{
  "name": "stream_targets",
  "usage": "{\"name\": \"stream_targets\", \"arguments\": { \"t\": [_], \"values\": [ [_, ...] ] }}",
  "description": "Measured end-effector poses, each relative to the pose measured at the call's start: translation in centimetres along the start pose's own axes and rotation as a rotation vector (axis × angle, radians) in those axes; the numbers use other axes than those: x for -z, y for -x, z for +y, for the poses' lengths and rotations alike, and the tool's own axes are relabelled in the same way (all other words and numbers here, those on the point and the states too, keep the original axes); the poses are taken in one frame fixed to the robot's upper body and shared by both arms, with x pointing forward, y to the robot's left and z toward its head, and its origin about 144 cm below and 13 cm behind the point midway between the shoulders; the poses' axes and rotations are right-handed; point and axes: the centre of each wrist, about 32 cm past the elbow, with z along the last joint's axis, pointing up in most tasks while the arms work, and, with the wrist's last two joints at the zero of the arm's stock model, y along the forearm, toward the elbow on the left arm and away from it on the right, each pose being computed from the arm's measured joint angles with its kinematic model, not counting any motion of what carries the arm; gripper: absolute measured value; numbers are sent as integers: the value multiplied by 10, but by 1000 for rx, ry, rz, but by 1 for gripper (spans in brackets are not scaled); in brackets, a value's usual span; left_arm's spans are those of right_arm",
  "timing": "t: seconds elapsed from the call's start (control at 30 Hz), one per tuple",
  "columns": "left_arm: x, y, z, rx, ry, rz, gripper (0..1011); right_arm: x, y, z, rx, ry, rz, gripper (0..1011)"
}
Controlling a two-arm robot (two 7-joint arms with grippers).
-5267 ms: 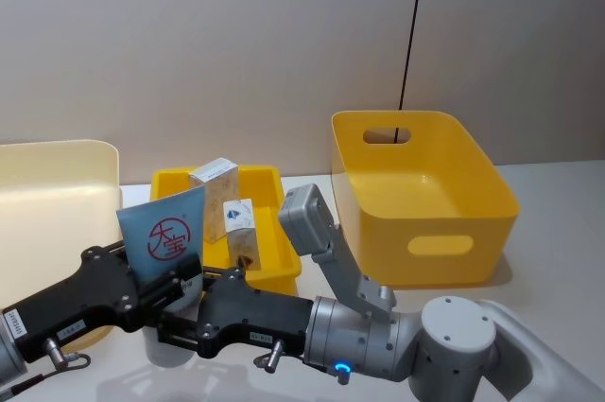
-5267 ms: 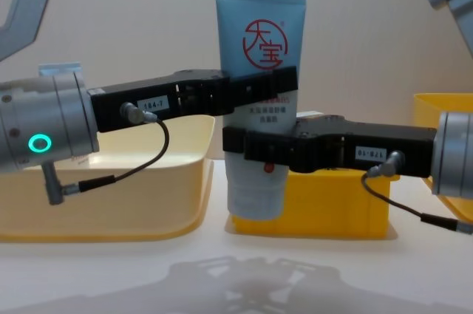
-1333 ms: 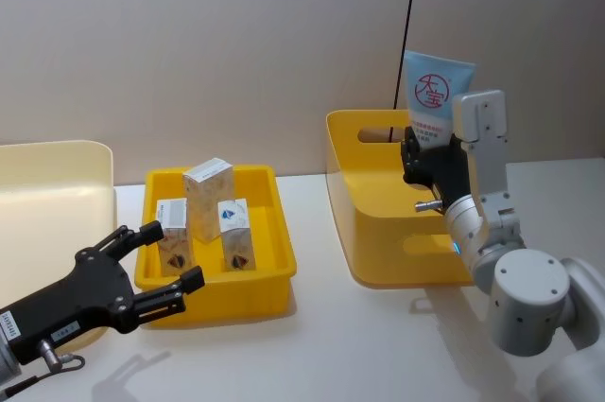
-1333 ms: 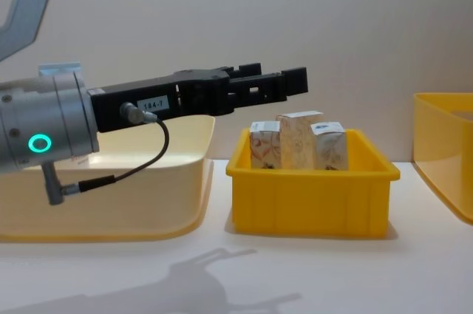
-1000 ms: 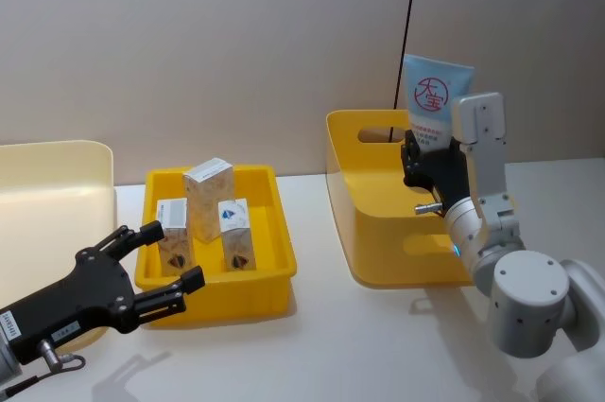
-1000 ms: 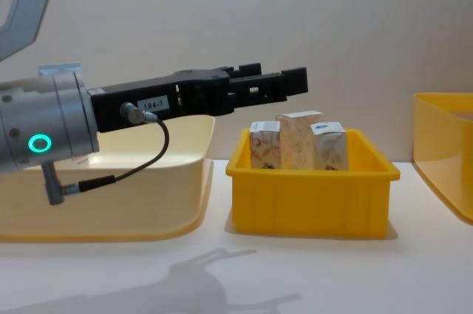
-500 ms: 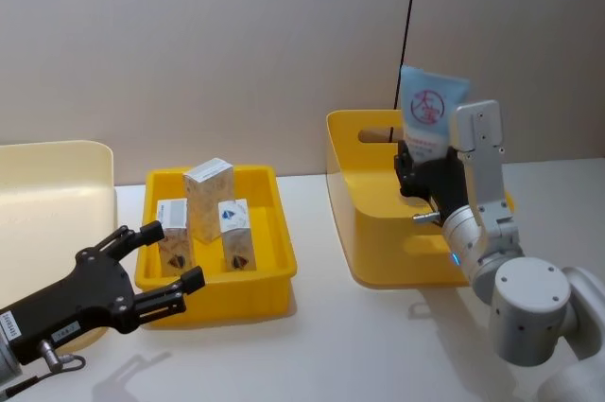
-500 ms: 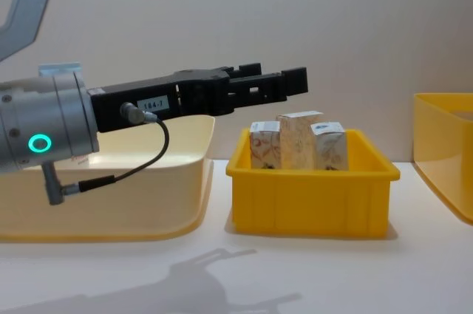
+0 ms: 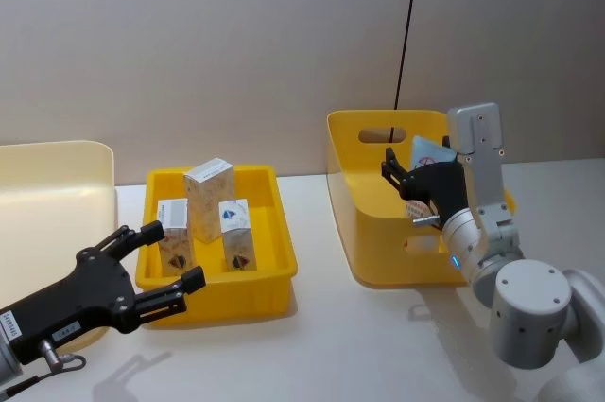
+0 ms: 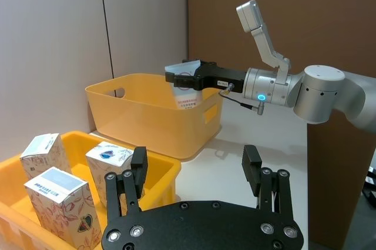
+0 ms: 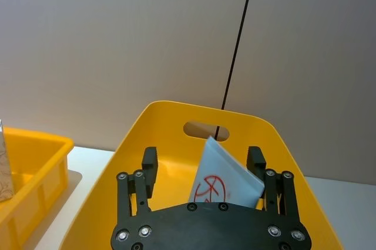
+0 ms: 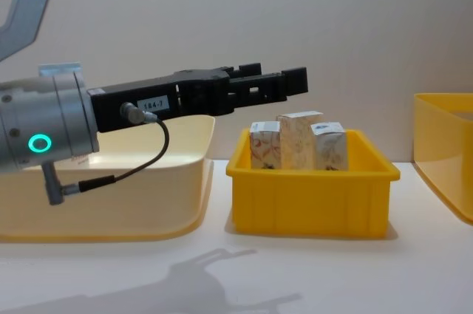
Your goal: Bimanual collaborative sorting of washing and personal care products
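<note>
A pale-blue tube with a red round logo lies tilted inside the large yellow bin. My right gripper hangs open over that bin, its fingers either side of the tube with a gap on the left side. The left wrist view shows the same tube between the right gripper's fingers. Three patterned cartons stand upright in the small yellow tray. My left gripper is open and holds nothing, in front of that tray's left corner, above the table.
A cream tub sits at the far left, beside the small tray. The chest view shows the left arm reaching across above the tub, and the bin's wall at the right edge. Bare table lies in front.
The right gripper has opened and the tube, held upright above the bin a moment ago, has tipped and dropped into it. The left arm has not moved.
</note>
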Motion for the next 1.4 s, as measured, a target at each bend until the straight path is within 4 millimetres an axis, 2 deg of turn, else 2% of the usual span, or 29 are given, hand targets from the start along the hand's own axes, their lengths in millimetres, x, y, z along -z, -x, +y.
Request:
{"name": "stream_targets", "arguments": {
  "t": [0.1, 0.6, 0.97, 1.4],
  "values": [
    [0, 0, 0, 0, 0, 0, 1003, 0, 0, 0, -1, 1, 1, 1000],
    [0, 0, 0, 0, 0, 0, 1003, 0, 0, -1, -4, -23, 6, 1001],
    [0, 0, 0, 0, 0, 0, 1003, -4, -4, -5, -6, -138, 16, 1001],
    [0, 0, 0, 0, 0, 0, 1003, -16, -11, -22, -14, -292, 44, 1001]
  ]
}}
